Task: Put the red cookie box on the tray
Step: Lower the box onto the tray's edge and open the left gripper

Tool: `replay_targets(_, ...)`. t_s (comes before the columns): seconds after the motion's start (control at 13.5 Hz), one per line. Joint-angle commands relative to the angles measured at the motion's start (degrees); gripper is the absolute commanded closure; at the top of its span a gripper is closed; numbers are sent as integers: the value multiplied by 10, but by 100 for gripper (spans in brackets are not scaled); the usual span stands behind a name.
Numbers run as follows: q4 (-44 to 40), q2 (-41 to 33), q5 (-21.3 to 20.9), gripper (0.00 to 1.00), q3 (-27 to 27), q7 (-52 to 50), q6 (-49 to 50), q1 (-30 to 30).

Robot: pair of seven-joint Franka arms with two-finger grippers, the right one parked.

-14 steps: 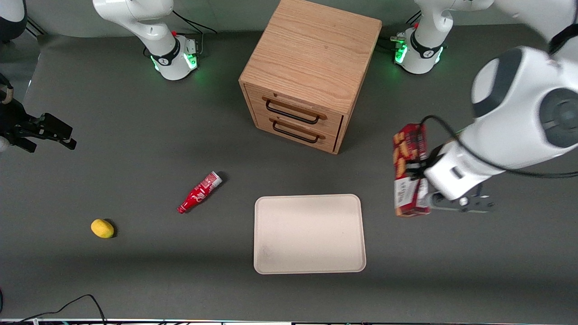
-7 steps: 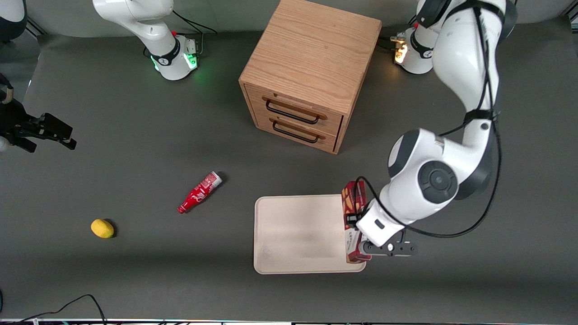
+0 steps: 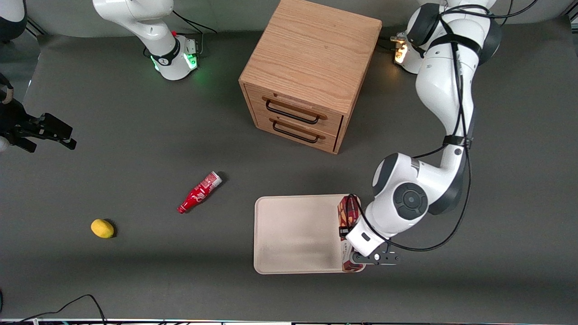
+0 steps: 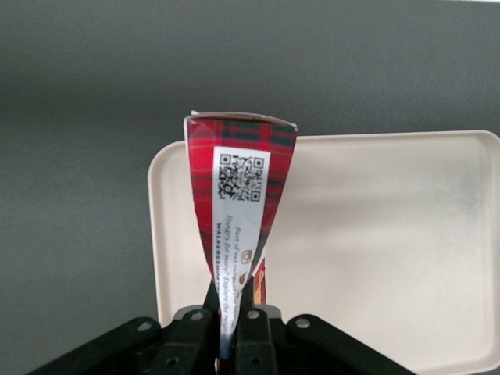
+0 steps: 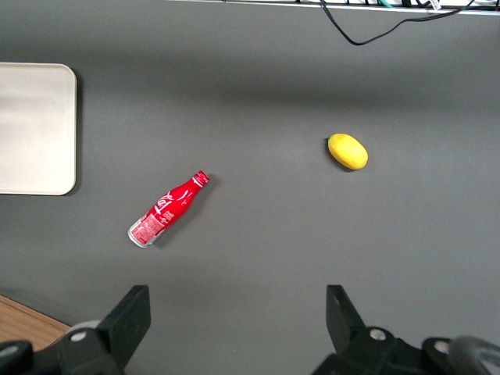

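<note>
The red cookie box (image 3: 347, 216) stands on edge along the cream tray's (image 3: 293, 234) side toward the working arm, its length running from the cabinet side to the front-camera side. My gripper (image 3: 350, 253) is shut on the box at about the middle of its length. In the left wrist view the red cookie box (image 4: 238, 180) rises from between the black fingers (image 4: 254, 332), plaid with a white QR label, over the tray (image 4: 375, 234). The wrist hides whether the box rests on the tray floor.
A wooden drawer cabinet (image 3: 309, 74) stands farther from the camera than the tray. A small red bottle (image 3: 199, 192) and a yellow lemon (image 3: 102, 228) lie toward the parked arm's end.
The arm carried the box from above the bare table at the working arm's end to the tray, then lowered it and shifted it a little inward over the tray's edge.
</note>
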State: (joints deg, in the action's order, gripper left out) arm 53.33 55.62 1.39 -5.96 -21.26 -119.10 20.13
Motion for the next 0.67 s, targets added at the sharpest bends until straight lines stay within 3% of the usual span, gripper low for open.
replay_targets(0.0, -29, 28, -30, 100, 13, -11, -15, 13)
replay_targets(0.44, -21, 49, -37, 100, 13, -8, -44, 13)
replay_targets(0.59, -19, 55, -39, 85, 13, -6, -54, 12)
